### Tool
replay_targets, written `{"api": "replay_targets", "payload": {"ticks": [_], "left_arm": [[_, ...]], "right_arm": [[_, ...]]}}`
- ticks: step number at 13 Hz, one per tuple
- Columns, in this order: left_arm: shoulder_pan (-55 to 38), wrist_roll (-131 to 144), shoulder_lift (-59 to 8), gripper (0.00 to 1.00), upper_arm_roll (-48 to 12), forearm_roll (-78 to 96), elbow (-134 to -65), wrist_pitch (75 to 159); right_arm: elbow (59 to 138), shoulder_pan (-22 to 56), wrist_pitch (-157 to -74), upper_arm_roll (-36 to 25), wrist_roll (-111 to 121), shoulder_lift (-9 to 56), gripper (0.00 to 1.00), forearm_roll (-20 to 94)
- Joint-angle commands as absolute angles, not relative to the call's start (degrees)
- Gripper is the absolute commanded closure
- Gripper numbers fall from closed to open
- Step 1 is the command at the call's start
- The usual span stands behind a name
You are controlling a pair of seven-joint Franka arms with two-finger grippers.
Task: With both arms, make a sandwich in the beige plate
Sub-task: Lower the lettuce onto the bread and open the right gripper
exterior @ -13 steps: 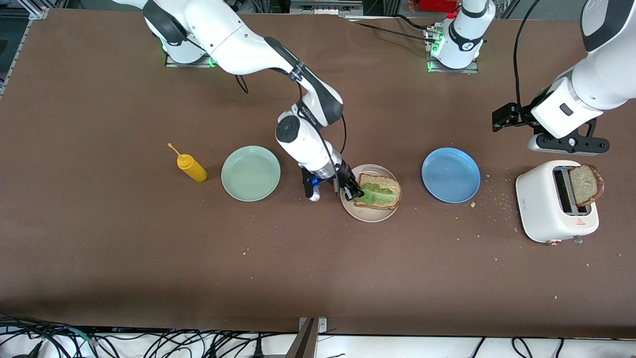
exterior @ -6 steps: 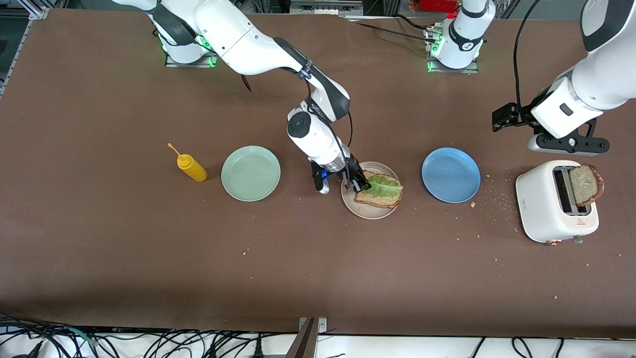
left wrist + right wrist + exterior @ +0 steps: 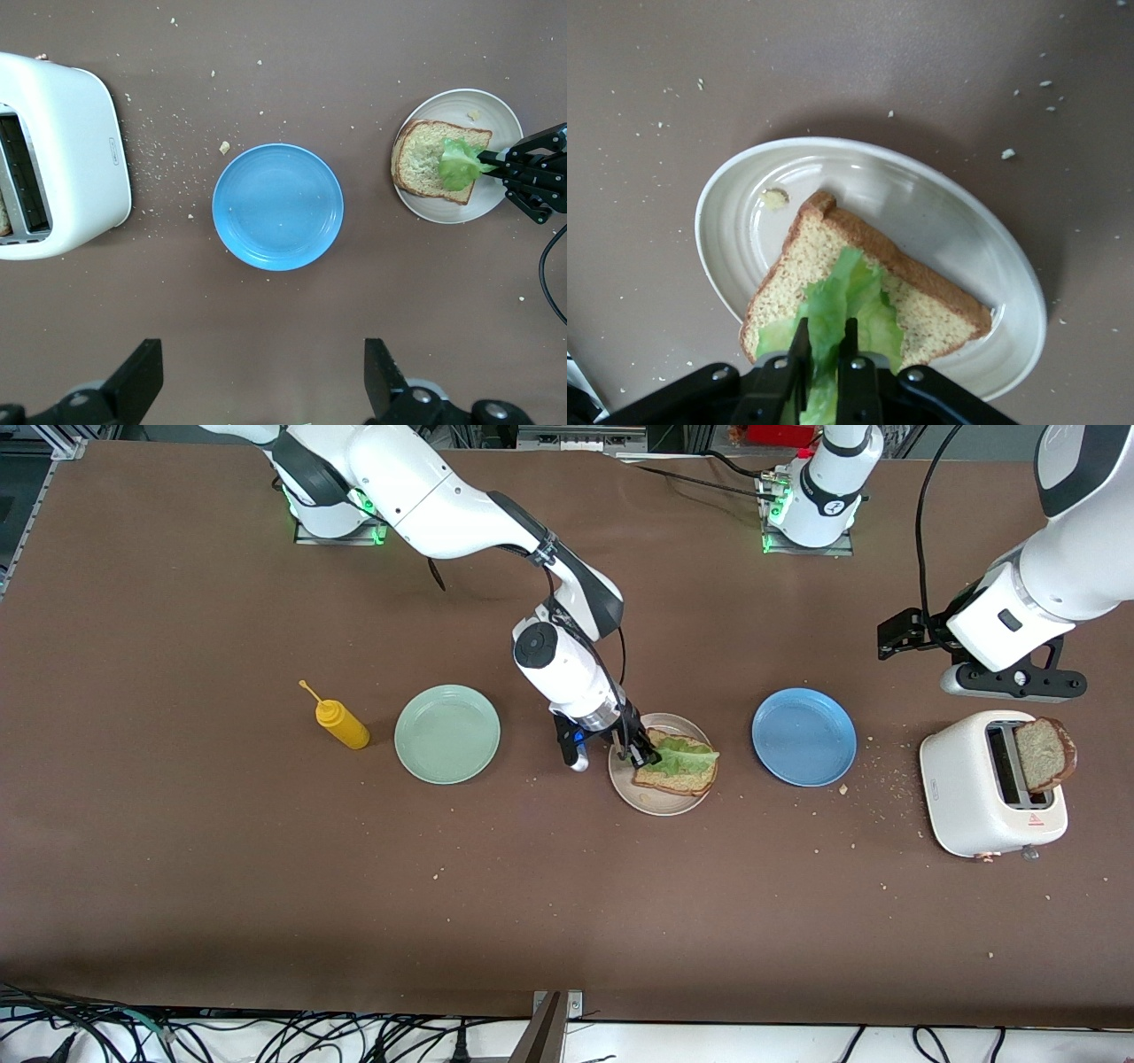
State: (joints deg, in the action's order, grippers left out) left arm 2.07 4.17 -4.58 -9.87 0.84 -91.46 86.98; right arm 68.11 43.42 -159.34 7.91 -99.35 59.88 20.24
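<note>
From my station, the right tool [image 3: 641,759] sits low over the beige plate [image 3: 651,802], at the plate's edge toward the right arm's end of the tabletop [image 3: 266,886]. Its fingers [image 3: 800,354] stand nearly together, pinching the lettuce leaf [image 3: 684,760]; the right wrist view shows the green leaf squeezed between the two black tips. The leaf lies draped across a single bread slice [image 3: 678,778] on the plate. A small crumb lies on the bare part of the plate.

The left tool [image 3: 266,390] hangs in the air above the toaster [image 3: 983,797] area, waiting, its fingers spread wide and holding nothing; its wrist view looks down on the blue plate [image 3: 277,206] between them.

The toaster stands at the left arm's end of the tabletop, a second bread slice [image 3: 1044,755] sticking up out of one slot. The blue plate lies between toaster and beige plate. The mint-green plate [image 3: 447,733] lies beside the beige plate toward the right arm's end, and the yellow squeeze bottle [image 3: 339,722] lies just past it. Crumbs are scattered around the toaster and blue plate.
</note>
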Motion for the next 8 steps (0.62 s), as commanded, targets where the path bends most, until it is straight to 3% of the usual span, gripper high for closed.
{"api": "replay_targets", "payload": {"ticks": [1, 8], "left_arm": [[1.85, 3.34, -4.31, 0.00, -9.76, -0.09, -90.62, 85.87], [2.46, 2.64, -4.39, 0.00, -9.58, -0.09, -90.62, 85.96]], "right_arm": [[66.53, 43.42, -158.99, 8.09, -100.02, 60.91, 0.04, 18.81], [66.62, 43.42, -158.99, 8.09, -99.84, 60.91, 0.02, 18.20]]}}
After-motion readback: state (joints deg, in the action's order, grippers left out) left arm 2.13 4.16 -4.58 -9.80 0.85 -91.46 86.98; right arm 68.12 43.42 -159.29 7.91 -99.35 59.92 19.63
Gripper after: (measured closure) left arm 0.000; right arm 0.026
